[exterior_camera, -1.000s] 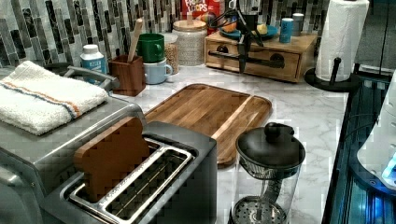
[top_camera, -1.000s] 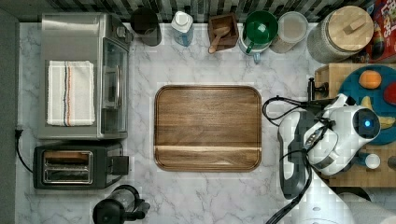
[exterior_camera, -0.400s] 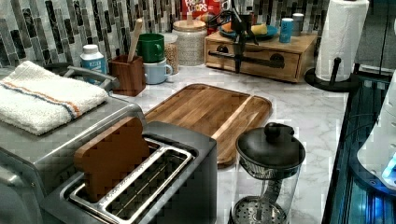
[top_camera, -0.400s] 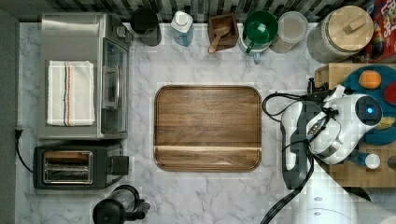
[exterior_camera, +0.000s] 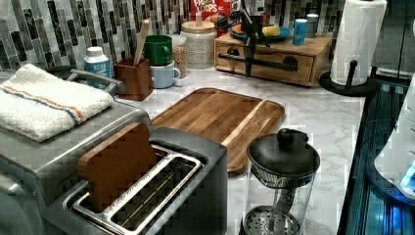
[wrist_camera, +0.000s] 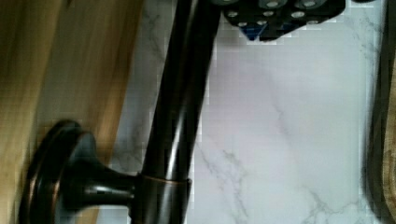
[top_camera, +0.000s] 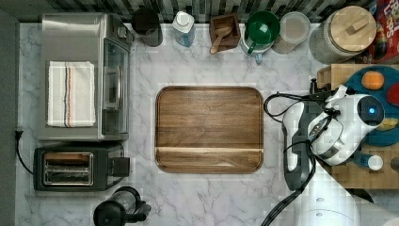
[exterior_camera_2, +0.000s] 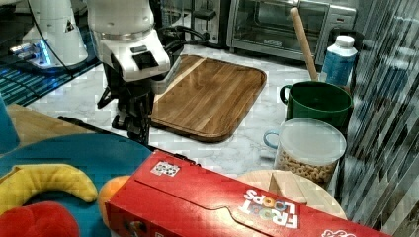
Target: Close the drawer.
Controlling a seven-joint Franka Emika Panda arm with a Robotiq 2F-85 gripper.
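Since the earlier frame, the arm had slid slightly toward 12 o'clock in the top view, and the drawer looked nearly flush in its box. Gripper stood at the black bar handle; couldn't tell if its fingers were spread or pinching. Seemed like the final push, then backing off. Drawer sat at the left view's 1 o'clock, past the cutting board, light bamboo.
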